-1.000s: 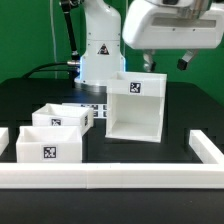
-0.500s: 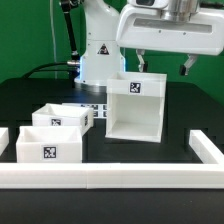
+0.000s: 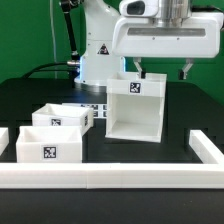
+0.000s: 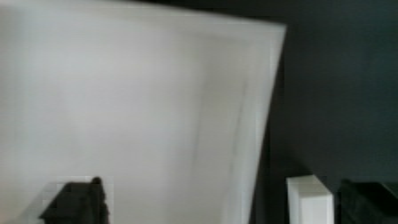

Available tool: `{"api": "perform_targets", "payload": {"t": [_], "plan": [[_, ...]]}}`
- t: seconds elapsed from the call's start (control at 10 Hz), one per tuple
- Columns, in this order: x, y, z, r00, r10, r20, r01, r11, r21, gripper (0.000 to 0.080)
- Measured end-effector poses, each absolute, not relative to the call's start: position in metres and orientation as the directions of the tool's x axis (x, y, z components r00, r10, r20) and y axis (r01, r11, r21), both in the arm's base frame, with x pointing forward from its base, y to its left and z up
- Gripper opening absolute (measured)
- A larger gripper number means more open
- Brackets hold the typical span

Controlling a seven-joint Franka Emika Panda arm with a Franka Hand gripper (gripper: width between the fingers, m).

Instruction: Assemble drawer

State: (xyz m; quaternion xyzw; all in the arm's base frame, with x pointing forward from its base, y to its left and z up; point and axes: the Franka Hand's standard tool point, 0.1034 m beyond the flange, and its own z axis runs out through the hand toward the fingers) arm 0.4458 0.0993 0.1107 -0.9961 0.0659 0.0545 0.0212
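Observation:
The drawer's large white box-like casing (image 3: 135, 112) stands upright at the table's middle, its open side facing the front and a tag on its upper wall. Two shallow white trays sit at the exterior view's left, one (image 3: 63, 118) behind the other (image 3: 45, 146), each with a tag. My gripper (image 3: 160, 70) hangs open and empty just above the casing's top right edge, one finger (image 3: 135, 68) over the casing, the other beyond its right side. In the wrist view the casing's white surface (image 4: 143, 110) fills most of the picture below my gripper (image 4: 219, 205).
Long low white border rails run along the front (image 3: 110, 178), the right (image 3: 205, 148) and the left (image 3: 4, 138). The marker board (image 3: 96, 108) lies flat behind the trays. The arm's white base (image 3: 100, 50) stands at the back.
My gripper has moved toward the exterior view's left and come lower. Casing and trays have not moved.

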Motion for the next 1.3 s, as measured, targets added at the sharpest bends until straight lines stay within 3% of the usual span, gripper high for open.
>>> {"api": "perform_targets", "payload": {"t": [0.5, 0.8, 0.9, 1.0, 1.3], "plan": [[0.4391, 0.1003, 0.0998, 0.977, -0.158, -0.145, -0.166, -0.985, -0.046, 0.0649], [0.4392, 0.1003, 0.0997, 0.977, -0.157, -0.145, -0.165, -0.985, -0.046, 0.0242], [0.4392, 0.1004, 0.0997, 0.977, -0.157, -0.145, -0.165, -0.985, -0.046, 0.0242], [0.4392, 0.1003, 0.0997, 0.977, -0.157, -0.145, -0.166, -0.985, -0.046, 0.0064], [0.4397, 0.1004, 0.0999, 0.977, -0.157, -0.143, -0.165, -0.985, -0.047, 0.0036]]}}
